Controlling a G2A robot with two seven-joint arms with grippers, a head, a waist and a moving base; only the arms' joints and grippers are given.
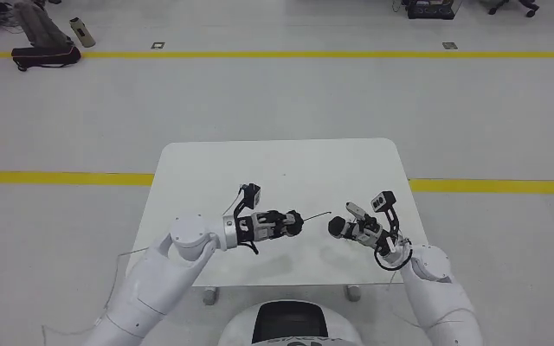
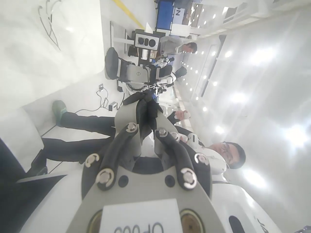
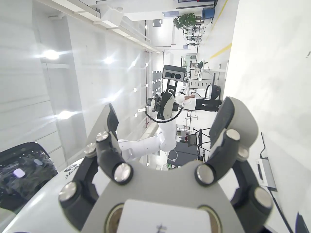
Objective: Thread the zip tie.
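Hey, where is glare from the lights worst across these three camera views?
Left wrist view: ceiling lights bloom into white haze beyond the left gripper, shut on the zip tie. Right wrist view: lamps streak across the wall behind the open right gripper. Top view: even light.

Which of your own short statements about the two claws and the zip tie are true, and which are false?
1. The left claw is shut on the zip tie. True.
2. The right claw is shut. False: it is open and holds nothing.
3. The free end of the zip tie points toward the right claw. True.
4. Both claws are over the floor, beside the table. False: both are over the table.
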